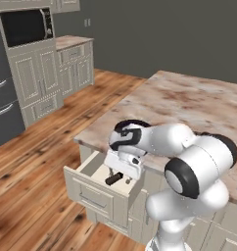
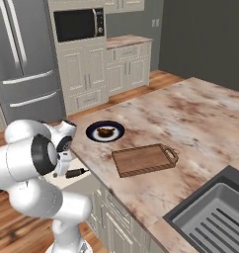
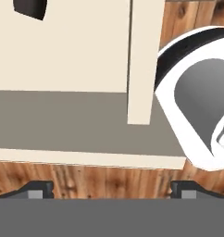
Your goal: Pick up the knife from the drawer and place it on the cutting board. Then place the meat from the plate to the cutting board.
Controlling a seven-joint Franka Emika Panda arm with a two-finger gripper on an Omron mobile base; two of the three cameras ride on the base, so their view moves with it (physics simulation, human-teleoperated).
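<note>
A white robot arm bends low over the open drawer (image 1: 93, 188) at the near left corner of a marble-topped kitchen table (image 2: 190, 128), its gripper (image 1: 119, 175) poised just above the knife (image 1: 114, 179) lying on the drawer's pale floor. The knife's black handle shows beneath the hand in the left base view and juts out beside it in the right base view (image 2: 76, 173); in the hand view only a dark corner of it (image 3: 30, 8) appears at the top left edge, well away from the two finger tips. Those fingers (image 3: 37, 190) stand spread wide apart, holding nothing.

On the table, the brown cutting board (image 2: 141, 159) lies bare near the front edge, its dark handle pointing right toward the sink (image 2: 215, 217). Just beyond it to the left sits the navy-rimmed plate (image 2: 92, 132), with the reddish-brown meat (image 2: 105, 132) in its centre.

The pick-up appears not yet made, and the risks lie there. With the handle off-centre from the fingers, a close from this pose would likely shut on air or clip the handle's end and skid the knife across the drawer floor. The drawer's side wall stands close to the hand, so a descent without correction could strike it.
</note>
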